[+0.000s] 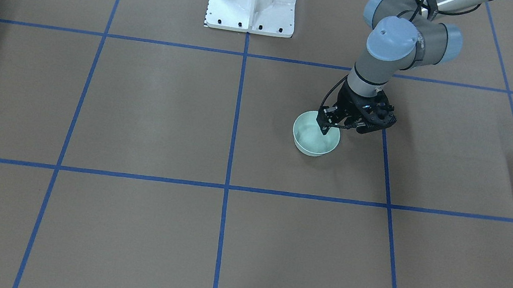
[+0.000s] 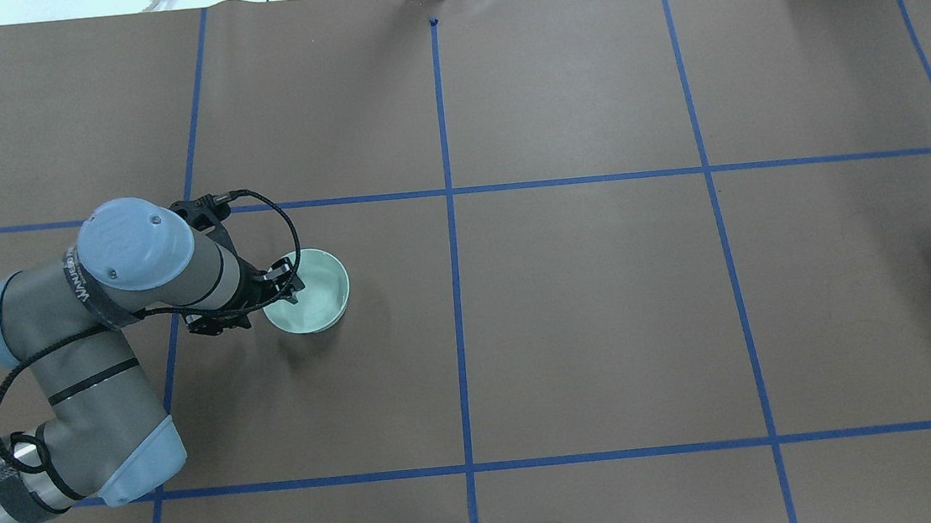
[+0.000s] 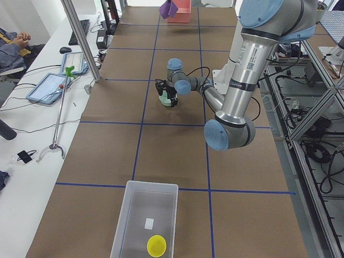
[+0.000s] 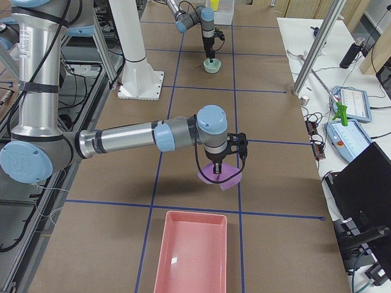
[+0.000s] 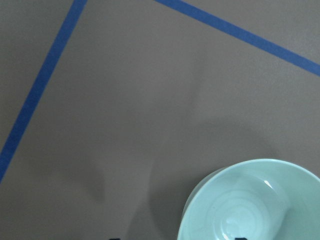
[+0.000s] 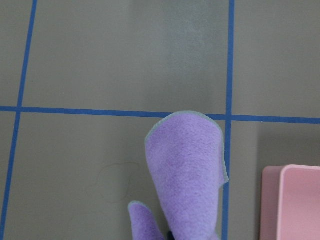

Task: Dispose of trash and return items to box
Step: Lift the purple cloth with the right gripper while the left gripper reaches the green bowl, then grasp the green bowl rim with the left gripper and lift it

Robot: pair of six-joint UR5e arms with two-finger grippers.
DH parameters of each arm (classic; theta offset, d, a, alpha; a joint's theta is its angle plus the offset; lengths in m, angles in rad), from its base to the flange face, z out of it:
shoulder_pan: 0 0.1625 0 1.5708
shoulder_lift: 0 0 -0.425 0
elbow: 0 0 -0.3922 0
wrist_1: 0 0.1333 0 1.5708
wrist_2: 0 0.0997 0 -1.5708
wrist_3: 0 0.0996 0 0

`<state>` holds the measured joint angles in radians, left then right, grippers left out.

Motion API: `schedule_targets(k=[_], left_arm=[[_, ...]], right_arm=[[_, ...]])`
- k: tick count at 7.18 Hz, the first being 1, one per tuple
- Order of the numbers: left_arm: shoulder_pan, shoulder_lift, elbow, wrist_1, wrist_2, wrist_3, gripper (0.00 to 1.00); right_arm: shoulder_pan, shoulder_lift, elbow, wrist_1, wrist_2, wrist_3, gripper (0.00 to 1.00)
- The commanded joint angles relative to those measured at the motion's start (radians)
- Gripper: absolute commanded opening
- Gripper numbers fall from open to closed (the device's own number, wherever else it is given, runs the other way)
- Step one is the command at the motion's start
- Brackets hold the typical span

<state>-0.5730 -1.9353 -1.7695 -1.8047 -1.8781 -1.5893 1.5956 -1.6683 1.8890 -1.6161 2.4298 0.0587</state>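
Tabletop point(image 2: 589, 326) overhead — left pincer point(image 2: 287, 281) gapes astride bowl point(image 2: 319, 298) rim; side view adds right pincer point(image 4: 219, 166) clutching cloth point(image 4: 222, 176).

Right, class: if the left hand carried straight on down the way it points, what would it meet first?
The mint-green bowl: the left hand points down over its rim; depth is unclear.

Brown table point(image 2: 606, 325), blue tape grid point(image 2: 456, 296), white desk point(image 3: 32, 123)

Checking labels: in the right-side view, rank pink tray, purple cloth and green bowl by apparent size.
1. Pink tray
2. Purple cloth
3. Green bowl
The bowl is farthest away, so its true size is unsure.
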Motion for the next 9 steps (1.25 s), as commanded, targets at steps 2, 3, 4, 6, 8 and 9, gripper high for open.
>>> schedule_targets(k=[2,3,4,6,8,9], left_arm=[[0.004,-0.004,0.004,-0.005,0.002,-0.008,0.00],[0.004,-0.007,-0.004,-0.005,-0.001,-0.029,0.00],[0.002,-0.011,-0.025,-0.005,-0.007,-0.031,0.00],[-0.039,-0.011,-0.082,-0.004,-0.025,-0.028,0.00],[-0.157,-0.001,-0.122,0.001,-0.178,-0.015,0.00],[-0.216,0.002,-0.129,0.004,-0.220,0.020,0.00]], right_arm=[[0.137,0.019,-0.013,-0.169,-0.090,-0.294,0.00],[0.176,0.021,-0.025,-0.206,-0.157,-0.416,0.00],[0.219,0.013,-0.069,-0.208,-0.179,-0.507,0.00],[0.242,0.006,-0.227,-0.189,-0.178,-0.646,0.00],[0.242,-0.068,-0.319,-0.022,-0.190,-0.655,0.00],[0.242,-0.064,-0.391,0.067,-0.189,-0.649,0.00]])
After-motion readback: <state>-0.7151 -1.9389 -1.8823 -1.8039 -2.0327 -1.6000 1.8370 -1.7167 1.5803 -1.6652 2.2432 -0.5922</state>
